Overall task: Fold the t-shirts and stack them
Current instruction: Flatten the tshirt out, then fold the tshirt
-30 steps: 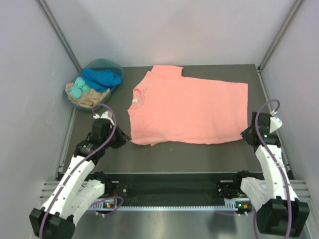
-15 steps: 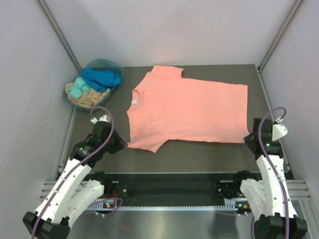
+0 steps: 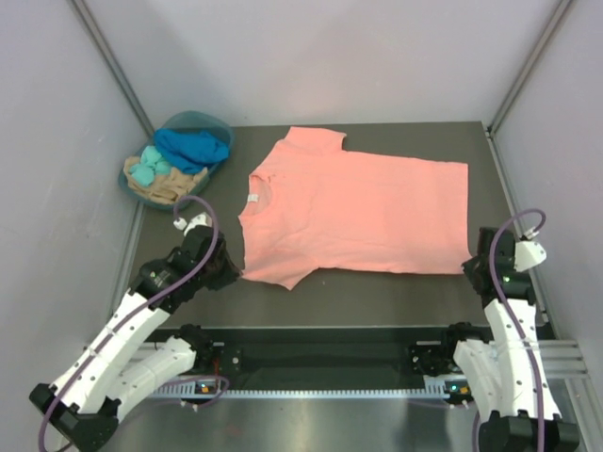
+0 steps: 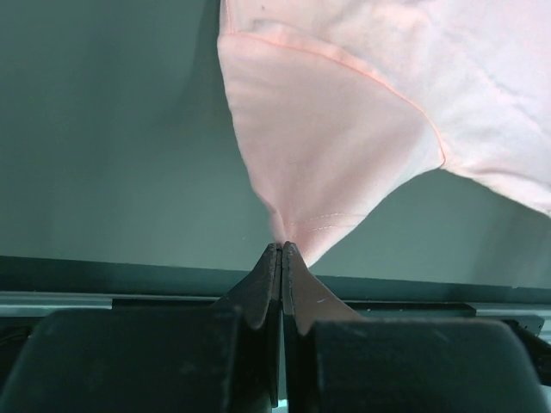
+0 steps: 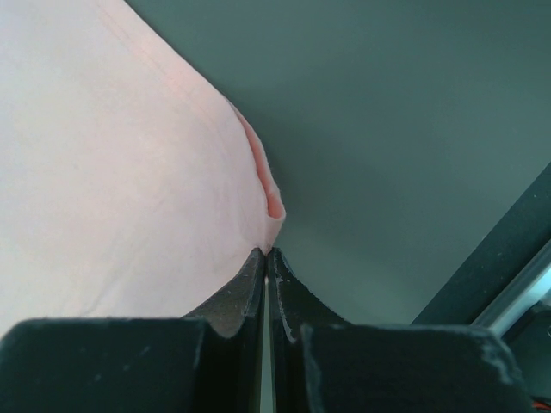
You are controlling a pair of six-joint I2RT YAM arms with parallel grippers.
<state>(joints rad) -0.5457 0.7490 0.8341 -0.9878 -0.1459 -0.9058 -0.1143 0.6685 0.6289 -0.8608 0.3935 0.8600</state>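
Tension should be equal when the left pincer (image 4: pixel 282 249), clamped on the t-shirt (image 3: pixel 358 212) sleeve, and the right pincer (image 5: pixel 265 251), clamped on its hem corner, pull.

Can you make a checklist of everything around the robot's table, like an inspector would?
Surface: dark table, flat, no spills seen.
Job's things: one pink t-shirt spread out, not folded; a teal basket at the far left corner holds crumpled clothes, maybe more shirts.
Clutter: nothing seen.
Grippers: left gripper has its jaws shut on the t-shirt's near sleeve; right gripper has its jaws shut on a hem corner.
Cables: purple cables loop along both arms, off the shirt.
Surroundings: pale walls on three sides.
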